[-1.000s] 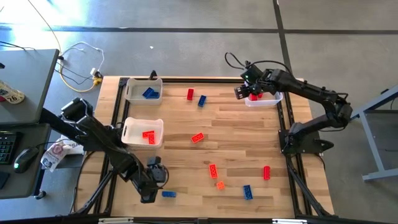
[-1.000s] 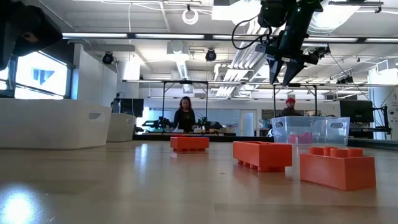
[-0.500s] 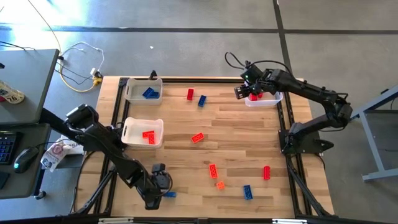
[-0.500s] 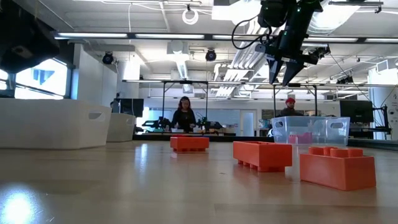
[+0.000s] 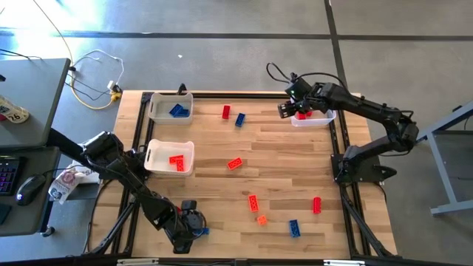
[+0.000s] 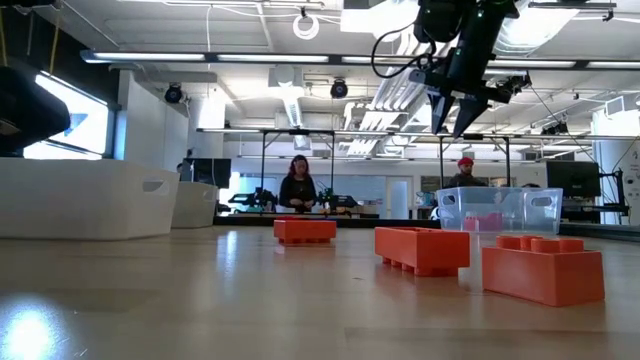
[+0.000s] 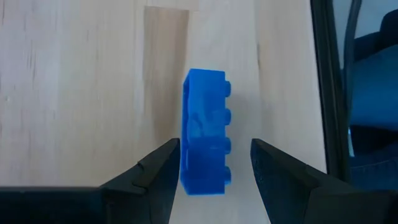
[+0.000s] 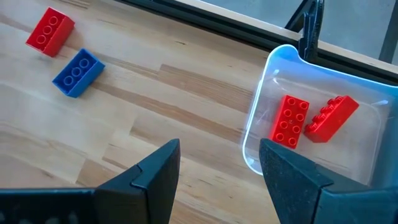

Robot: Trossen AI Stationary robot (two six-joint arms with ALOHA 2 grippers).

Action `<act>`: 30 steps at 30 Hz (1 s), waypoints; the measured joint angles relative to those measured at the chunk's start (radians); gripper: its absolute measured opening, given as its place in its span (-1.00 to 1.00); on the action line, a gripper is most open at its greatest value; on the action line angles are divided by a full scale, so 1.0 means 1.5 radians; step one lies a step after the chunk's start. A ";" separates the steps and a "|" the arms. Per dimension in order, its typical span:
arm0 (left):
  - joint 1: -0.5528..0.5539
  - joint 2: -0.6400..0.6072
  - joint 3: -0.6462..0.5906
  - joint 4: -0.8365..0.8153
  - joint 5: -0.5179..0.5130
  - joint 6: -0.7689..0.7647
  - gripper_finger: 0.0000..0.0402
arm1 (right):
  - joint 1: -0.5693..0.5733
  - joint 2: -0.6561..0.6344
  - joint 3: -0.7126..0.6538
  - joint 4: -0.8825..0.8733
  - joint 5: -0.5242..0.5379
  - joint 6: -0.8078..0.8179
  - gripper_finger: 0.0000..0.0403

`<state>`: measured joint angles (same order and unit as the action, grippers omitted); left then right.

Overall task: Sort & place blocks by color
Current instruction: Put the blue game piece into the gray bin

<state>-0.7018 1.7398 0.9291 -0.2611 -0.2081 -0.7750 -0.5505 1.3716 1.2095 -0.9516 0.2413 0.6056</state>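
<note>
Left gripper [image 7: 211,163], jaws open astride the blue brick [image 7: 205,130] lying at the high view's bottom left by the table edge, could nudge it off if it closes crooked.

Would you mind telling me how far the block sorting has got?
Done: the clear bin holds two red blocks, and the two white bins hold some. In hand: the open left gripper straddles a blue block. Left: about seven blocks still lie loose on the table.
</note>
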 joint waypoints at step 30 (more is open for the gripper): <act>0.083 0.033 0.000 -0.008 0.051 0.084 -0.68 | 0.182 0.000 0.000 -0.001 -0.005 0.004 0.02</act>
<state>-0.5767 1.7893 0.9298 -0.2726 -0.1314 -0.6490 -0.2777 1.3716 1.2095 -0.9524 0.2333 0.6110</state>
